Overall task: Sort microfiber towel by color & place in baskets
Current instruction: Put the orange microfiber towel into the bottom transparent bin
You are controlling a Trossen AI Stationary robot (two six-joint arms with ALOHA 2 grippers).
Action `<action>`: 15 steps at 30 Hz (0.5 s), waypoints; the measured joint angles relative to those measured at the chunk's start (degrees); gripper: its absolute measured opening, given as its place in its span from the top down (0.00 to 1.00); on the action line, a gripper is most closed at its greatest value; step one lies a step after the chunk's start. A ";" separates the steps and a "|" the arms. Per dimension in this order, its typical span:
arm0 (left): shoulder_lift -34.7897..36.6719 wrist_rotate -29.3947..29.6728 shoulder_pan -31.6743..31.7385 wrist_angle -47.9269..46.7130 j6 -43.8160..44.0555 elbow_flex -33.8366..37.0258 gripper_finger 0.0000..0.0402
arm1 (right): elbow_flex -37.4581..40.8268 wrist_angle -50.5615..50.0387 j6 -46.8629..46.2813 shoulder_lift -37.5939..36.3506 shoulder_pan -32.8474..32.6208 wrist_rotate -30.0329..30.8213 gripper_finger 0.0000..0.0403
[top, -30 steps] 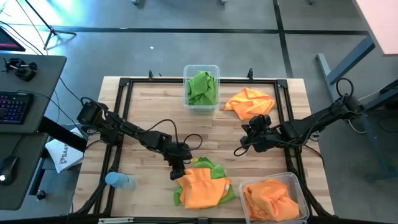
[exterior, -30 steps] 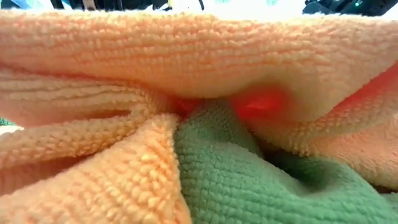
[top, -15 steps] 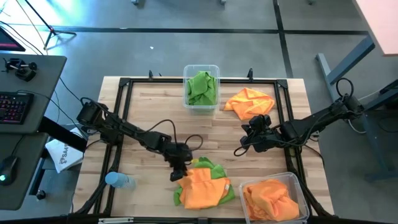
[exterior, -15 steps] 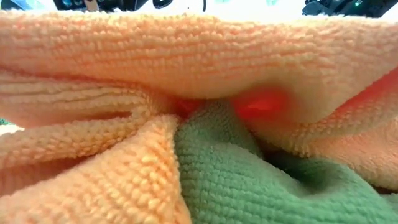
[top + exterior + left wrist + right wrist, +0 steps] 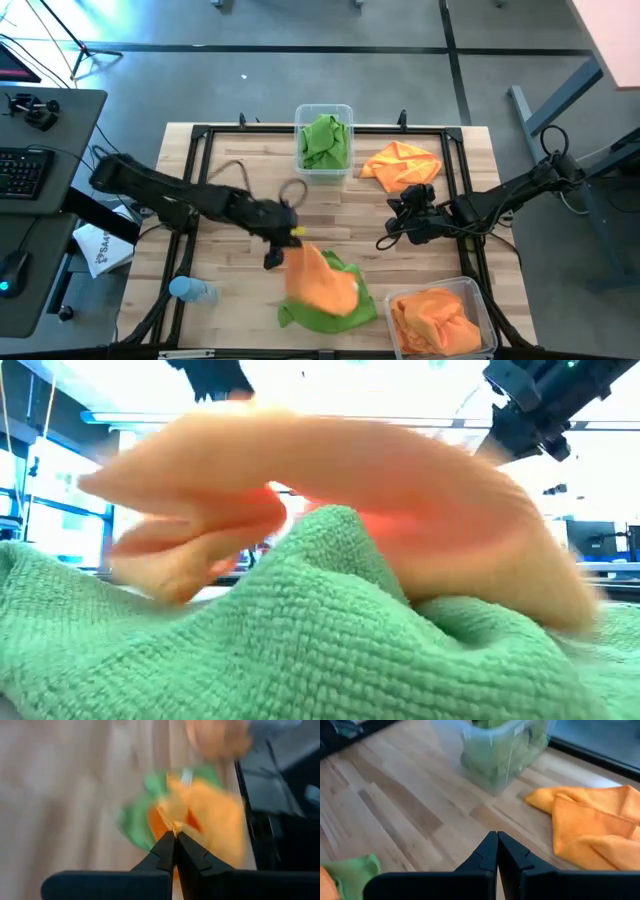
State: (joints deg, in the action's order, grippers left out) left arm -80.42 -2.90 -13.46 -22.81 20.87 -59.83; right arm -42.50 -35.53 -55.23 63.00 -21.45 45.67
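Note:
My left gripper point(image 5: 293, 238) is shut on an orange microfiber towel point(image 5: 322, 280) above the near middle of the table. Under it, a green towel point(image 5: 335, 312) lies spread on the wood. Another orange towel point(image 5: 402, 165) lies loose at the far right. The far basket point(image 5: 324, 175) holds green towels. The near-right basket point(image 5: 478, 292) holds orange ones. My right gripper point(image 5: 386, 242) hovers shut at the right middle, holding nothing. My left gripper pinches a small bunched fold of the orange towel point(image 5: 176, 826) between its two fingertips, coming from above and slanting down. The towel hangs slack below the fingers point(image 5: 165, 851). Its lower end point(image 5: 560, 595) trails on the green towel point(image 5: 300, 640).
A blue-capped bottle point(image 5: 190, 290) lies at the near left edge, and a white paper bag point(image 5: 100, 250) sits just off the table's left side. A black frame point(image 5: 200, 135) rims the tabletop. Bare wood shows at the centre point(image 5: 340, 215) and on the left.
My left gripper has shut on the orange towel and risen, drawing back toward the table's far edge. The orange towel has been pulled up off the pile, its top lifted. The green towel beneath has stayed on the table and now shows.

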 joint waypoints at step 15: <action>6.37 17.04 5.70 -6.17 -22.94 -23.59 1.00 | 0.00 33.21 35.02 0.00 1.97 3.54 0.99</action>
State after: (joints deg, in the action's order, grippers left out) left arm -74.05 14.14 -7.75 -28.99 -2.07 -83.42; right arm -42.50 -2.32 -20.21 63.00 -19.49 49.21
